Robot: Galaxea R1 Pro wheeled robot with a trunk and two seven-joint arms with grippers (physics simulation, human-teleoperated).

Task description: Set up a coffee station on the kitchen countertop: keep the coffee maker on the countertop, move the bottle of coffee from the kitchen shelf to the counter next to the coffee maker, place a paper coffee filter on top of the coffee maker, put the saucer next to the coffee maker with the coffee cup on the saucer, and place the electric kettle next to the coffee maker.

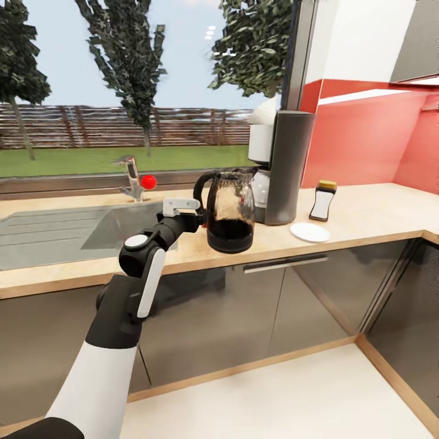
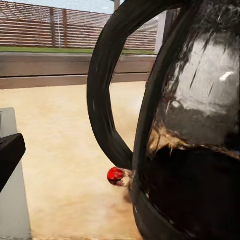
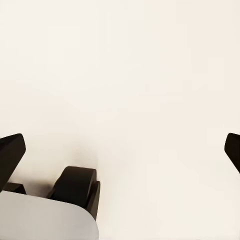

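Beige wood kitchen countertop [image 1: 366, 213] beneath red wall [image 1: 366, 140].

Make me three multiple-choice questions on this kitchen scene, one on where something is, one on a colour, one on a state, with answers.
1. Where is the saucer?
A. In the sink
B. On the countertop, in front of the bottle
C. On the floor

2. What colour is the bottle's cap?
A. Yellow-gold
B. Blue
C. Green

3. What is the state of the right gripper?
A. Shut on a cup
B. Shut on the saucer
C. Open, holding nothing

Answers:
1 B, the white plate lies on the beige top just ahead of the bottle.
2 A, the head view shows a yellow-gold cap.
3 C, the right wrist view shows its fingers wide apart over pale floor.
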